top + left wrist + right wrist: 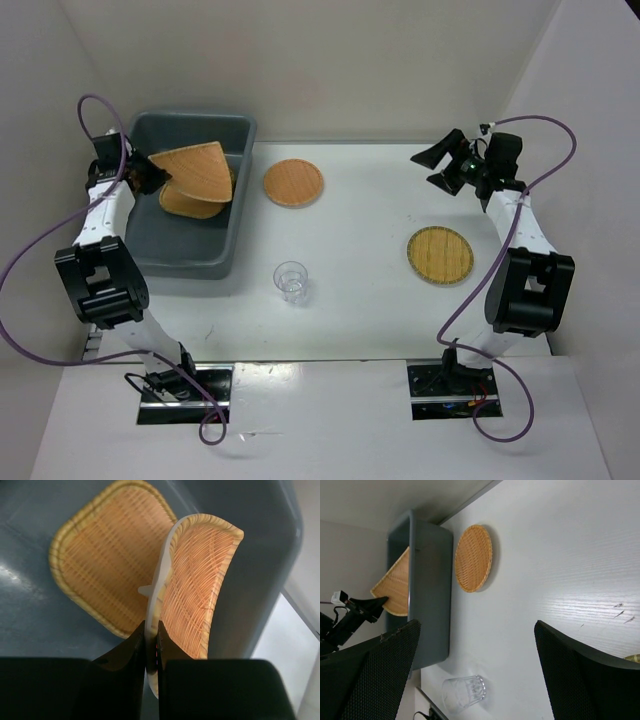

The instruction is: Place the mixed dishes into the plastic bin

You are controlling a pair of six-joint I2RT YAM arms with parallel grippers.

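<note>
My left gripper (150,178) (151,645) is shut on the rim of the rounded-triangle tray (197,170) (195,580) and holds it tilted on edge over the grey bin (190,255) (260,555). The rounded-square tray (183,206) (100,555) lies flat on the bin floor beneath it. A round orange tray (293,183) (473,557) lies on the table just right of the bin. A yellower round tray (440,255) lies at the right. The clear cup (291,281) (462,692) stands in the middle front. My right gripper (445,165) (476,630) is open and empty, raised at the far right.
The bin stands against the back wall at the back left. White walls close in the table at the back and both sides. The right arm's purple cable (560,150) loops out on the right.
</note>
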